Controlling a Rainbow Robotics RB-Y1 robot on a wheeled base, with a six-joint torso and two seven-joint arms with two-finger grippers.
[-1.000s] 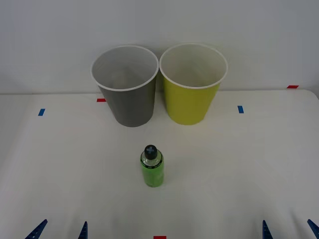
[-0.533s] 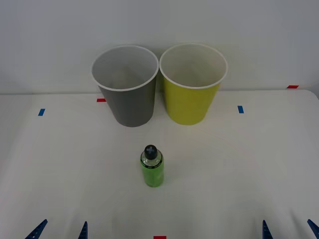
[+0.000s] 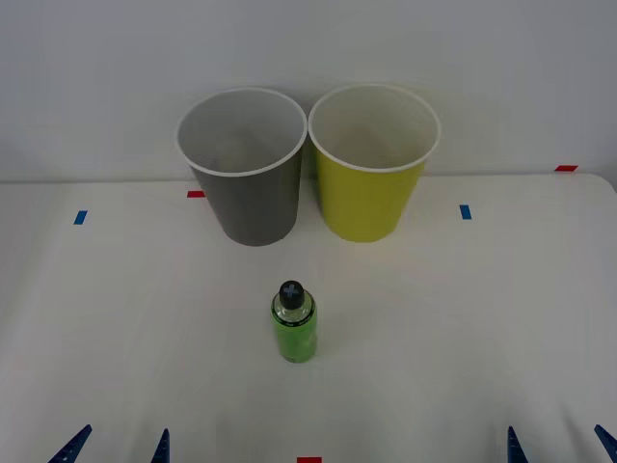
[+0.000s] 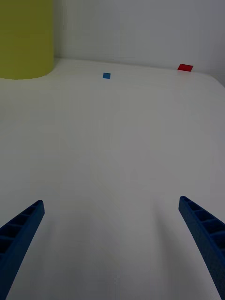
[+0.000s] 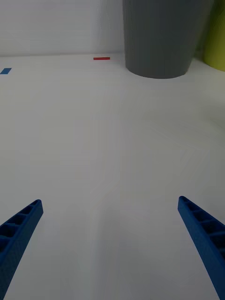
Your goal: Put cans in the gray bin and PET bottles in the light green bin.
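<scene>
Front view: the PET bottle point(image 3: 294, 323) stands upright on the white table point(image 3: 482, 328), in front of the gray bin point(image 3: 246, 174) and well apart from it, roughly in line with the gap between that bin and the light green bin point(image 3: 371, 169), which sits just beside the gray bin, to its right. Both bins look empty as far as their insides show. The left gripper point(image 3: 116, 446) and right gripper point(image 3: 559, 446) wait at the near edge, far to either side of the bottle, fingers spread and holding nothing. By my reading the task has not started: the first step is the reach for the bottle, and it calls for one arm to swing inward, close around the bottle below the black cap, lift it and carry it over the light green rim.

Right wrist view: the right gripper point(image 4: 112, 243) is wide open over bare table; the light green bin's wall point(image 4: 23, 37) stands ahead, with blue tape point(image 4: 107, 75) and red tape point(image 4: 185, 67) beyond.

Left wrist view: the left gripper point(image 5: 110, 243) is equally open; the gray bin point(image 5: 164, 37) rises ahead before a plain white wall point(image 5: 56, 23).
</scene>
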